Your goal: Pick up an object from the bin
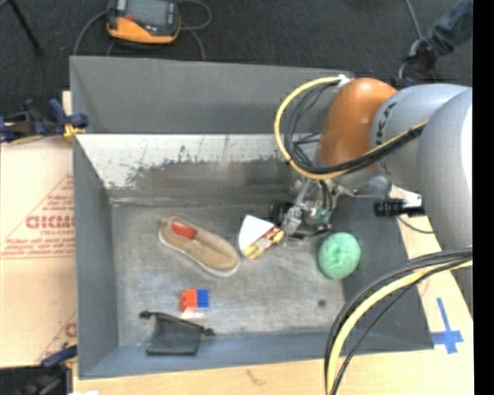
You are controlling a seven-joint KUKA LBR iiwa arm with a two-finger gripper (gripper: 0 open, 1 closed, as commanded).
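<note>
My gripper (295, 220) hangs low over the back right part of the bin floor, under the orange wrist cover. Just left of its fingertips lies a white triangular piece (251, 230) with a small red-and-yellow stick (264, 243) beside it. A green fuzzy ball (339, 254) rests right of the gripper, a little apart from it. Nothing visibly sits between the fingers.
A beige slipper with a red insole (198, 246) lies in the middle of the bin. A small red, white and blue block (194, 300) and a black folded item (174, 335) sit near the front left. The arm and its cables cover the right side.
</note>
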